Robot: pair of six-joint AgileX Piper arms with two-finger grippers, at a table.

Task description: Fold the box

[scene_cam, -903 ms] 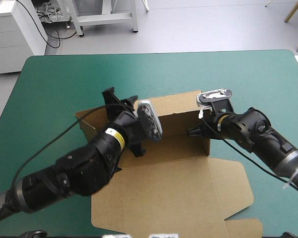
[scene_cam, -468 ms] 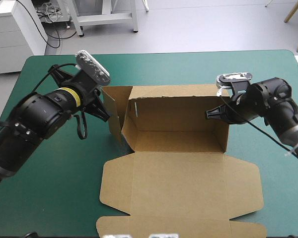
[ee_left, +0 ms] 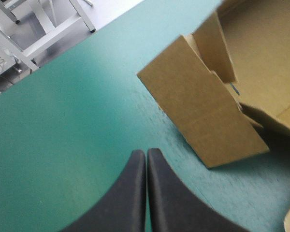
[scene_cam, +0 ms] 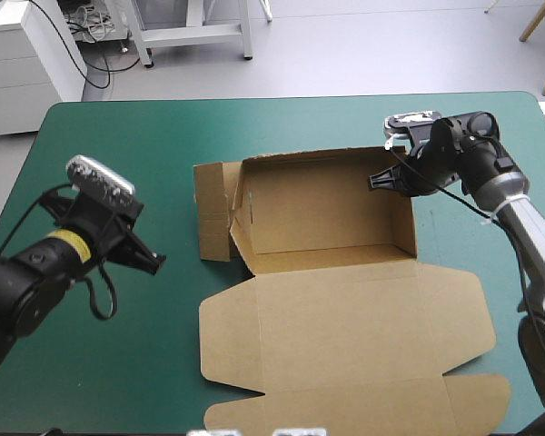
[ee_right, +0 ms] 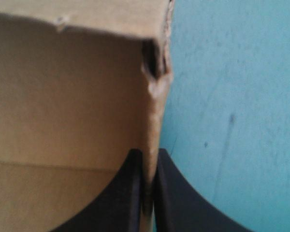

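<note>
Right gripper (scene_cam: 379,180), high view: pinches the right wall (scene_cam: 407,222) of the brown cut-board box (scene_cam: 331,218) on the teal-green table (scene_cam: 118,145), probably to hold it upright. Left wrist view: left gripper (ee_left: 146,193), closed and empty, hangs clear of the untucked left flap (ee_left: 208,116). Right wrist view: fingers (ee_right: 128,198) clamp that wall.

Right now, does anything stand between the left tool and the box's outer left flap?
Nothing visible does. Only bare teal-green cover lies between the shut left tool and the flap of the box ahead of it.
</note>
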